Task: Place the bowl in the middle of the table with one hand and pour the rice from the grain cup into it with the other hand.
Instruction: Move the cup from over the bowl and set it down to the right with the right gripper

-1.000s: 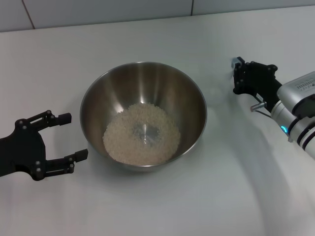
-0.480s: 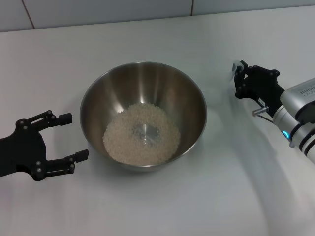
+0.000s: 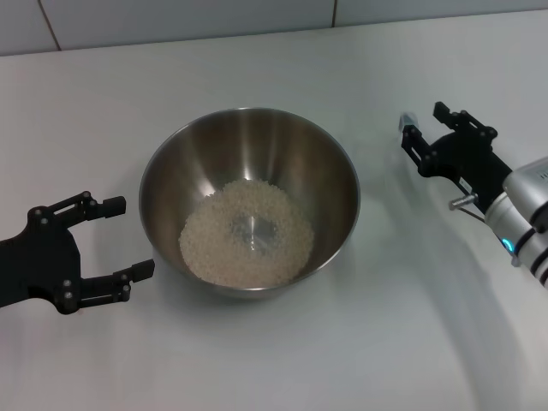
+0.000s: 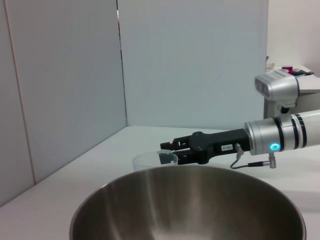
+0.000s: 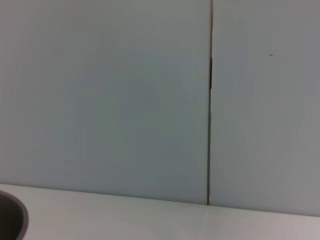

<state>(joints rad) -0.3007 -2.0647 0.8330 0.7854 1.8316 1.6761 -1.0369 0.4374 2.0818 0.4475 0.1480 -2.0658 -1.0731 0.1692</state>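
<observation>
The bowl (image 3: pixel 249 201) is sitting roughly mid-desk (image 3: pixel 257 360), w/ the rice (image 3: pixel 246 235) lying in a ring on its bottom, so the pour looks done. The left end effector (image 3: pixel 124 237) is hovering just beside the bowl's left rim, fingers spread wide, gripping nothing. The right end effector (image 3: pixel 425 137) is sitting off the bowl's right side, apart from it, fingers parted. In the left wrist view the grain cup (image 4: pixel 152 160) is showing as a clear rim beyond the bowl's far edge, right at the right end effector's tips (image 4: pixel 172 151); can't tell if they're touching it. Judging the step as letting go of the cup: pull straight back, level and away from the bowl, so nothing is clipping the cup and tipping it.
</observation>
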